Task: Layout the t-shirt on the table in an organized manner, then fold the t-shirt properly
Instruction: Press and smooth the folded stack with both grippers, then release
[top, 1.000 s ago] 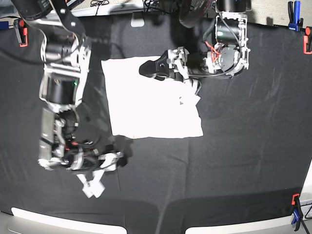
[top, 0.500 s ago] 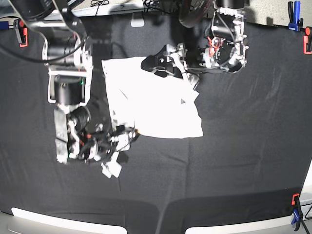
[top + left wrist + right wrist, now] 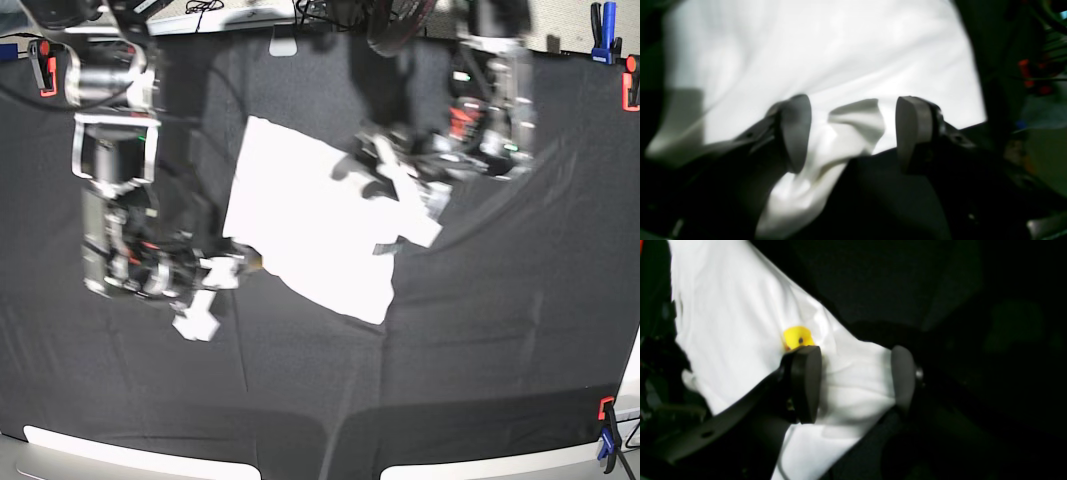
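Note:
The t-shirt (image 3: pixel 310 220) lies as a folded white rectangle, turned at a slant, on the black table (image 3: pixel 480 330). My left gripper (image 3: pixel 390 175) is at its upper right edge. In the left wrist view the left gripper (image 3: pixel 853 133) is open, its fingers (image 3: pixel 796 133) wide apart around a raised fold of the t-shirt (image 3: pixel 857 123). My right gripper (image 3: pixel 235 265) is at the shirt's lower left edge. In the right wrist view the right gripper (image 3: pixel 853 380) is open over the t-shirt's edge (image 3: pixel 853 383), next to a yellow print patch (image 3: pixel 796 336).
Red clamps (image 3: pixel 45 65) (image 3: pixel 630 85) and a blue clamp (image 3: pixel 603 30) sit on the table's far edge. Another clamp (image 3: pixel 608 435) is at the front right corner. Both arms' bodies stand over the far half of the table.
The shirt has turned from square to slanted and shifted right. The right gripper has moved up from the bare cloth to the shirt's lower left edge. The left gripper has moved right.

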Controlling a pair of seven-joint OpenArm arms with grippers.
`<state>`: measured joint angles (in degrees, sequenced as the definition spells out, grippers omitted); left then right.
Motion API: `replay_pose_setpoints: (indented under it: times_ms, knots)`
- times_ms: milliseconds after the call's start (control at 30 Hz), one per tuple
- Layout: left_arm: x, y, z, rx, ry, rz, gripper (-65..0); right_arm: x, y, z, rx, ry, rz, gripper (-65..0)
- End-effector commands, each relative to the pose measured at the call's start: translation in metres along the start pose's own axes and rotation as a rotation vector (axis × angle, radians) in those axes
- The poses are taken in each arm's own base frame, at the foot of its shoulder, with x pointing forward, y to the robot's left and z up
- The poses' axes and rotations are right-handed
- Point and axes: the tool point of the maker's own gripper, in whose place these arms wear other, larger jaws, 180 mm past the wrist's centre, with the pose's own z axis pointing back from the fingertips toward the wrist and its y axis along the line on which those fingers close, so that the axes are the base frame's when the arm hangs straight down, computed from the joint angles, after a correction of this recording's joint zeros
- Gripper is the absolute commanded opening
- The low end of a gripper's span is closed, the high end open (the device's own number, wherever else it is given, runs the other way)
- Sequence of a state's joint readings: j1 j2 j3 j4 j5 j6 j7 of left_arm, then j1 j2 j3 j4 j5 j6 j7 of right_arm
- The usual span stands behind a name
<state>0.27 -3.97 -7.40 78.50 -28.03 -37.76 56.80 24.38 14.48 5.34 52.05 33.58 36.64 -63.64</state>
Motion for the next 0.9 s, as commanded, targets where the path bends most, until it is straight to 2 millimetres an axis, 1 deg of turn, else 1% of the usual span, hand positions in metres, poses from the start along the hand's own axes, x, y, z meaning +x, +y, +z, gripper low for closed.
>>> replay_pose_setpoints:
  times_ms: [0,67,167,267,367,500,633,700,767,867]
  knots:
    - [-0.008,0.024,0.009,0.101,0.072,-0.011,-26.8,-0.015,-0.013,0.004,-0.054,0.067,0.004,-32.1]
    - [0.0,0.028,0.012,0.103,0.058,-0.019,-26.8,-0.028,-0.01,-0.001,-0.041,0.083,-0.011,-32.1]
    - [0.012,0.024,0.009,0.089,0.031,-0.022,-26.8,-0.044,-0.003,-0.005,-0.003,0.082,-0.036,-32.1]
    - [0.02,0.019,0.005,0.078,0.017,-0.026,-26.8,-0.061,0.002,-0.006,0.001,0.089,-0.03,-32.1]
    - [0.025,0.02,0.006,0.084,0.012,-0.036,-26.8,-0.078,0.009,-0.003,-0.007,0.091,0.0,-32.1]
    - [0.032,0.028,0.007,0.126,0.008,-0.072,-26.8,-0.097,0.026,0.006,-0.013,0.075,0.06,-32.1]
    - [0.044,0.028,0.007,0.127,-0.014,-0.086,-26.8,-0.109,0.051,0.015,0.02,0.038,0.099,-32.1]
    - [0.049,0.027,0.007,0.125,-0.012,-0.099,-26.8,-0.118,0.06,0.019,0.026,0.035,0.11,-32.1]
    - [0.053,0.019,0.004,0.092,-0.009,-0.108,-26.8,-0.123,0.07,0.022,0.043,0.024,0.097,-32.1]
    - [0.058,-0.009,-0.008,0.001,0.009,-0.142,-26.8,-0.127,0.083,0.025,0.084,0.003,0.093,-32.1]
